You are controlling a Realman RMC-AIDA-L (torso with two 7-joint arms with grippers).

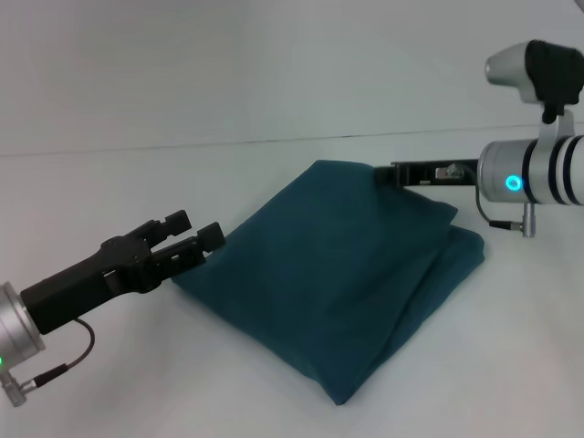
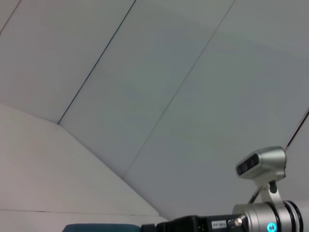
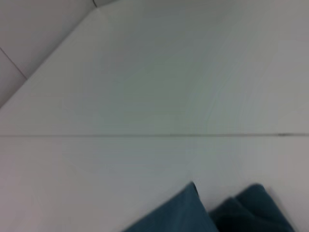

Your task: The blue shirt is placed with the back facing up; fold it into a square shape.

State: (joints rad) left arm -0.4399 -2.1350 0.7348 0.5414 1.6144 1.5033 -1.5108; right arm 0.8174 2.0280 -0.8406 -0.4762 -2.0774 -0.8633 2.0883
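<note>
The blue shirt [image 1: 338,274] lies folded into a rough diamond on the white table [image 1: 109,182], with layered edges showing on its right side. My left gripper [image 1: 196,230] hovers at the shirt's left edge, open, its lower finger [image 1: 212,236] well above the fabric. My right gripper [image 1: 394,173] reaches in from the right and meets the shirt's far corner. In the left wrist view a sliver of the shirt [image 2: 96,227] and the right gripper [image 2: 178,224] show at the frame's edge. The right wrist view catches two folds of the shirt [image 3: 178,212].
The white table's far edge meets a pale wall [image 1: 274,64] behind the shirt. The right arm's silver wrist with its camera [image 1: 538,73] stands at the right border.
</note>
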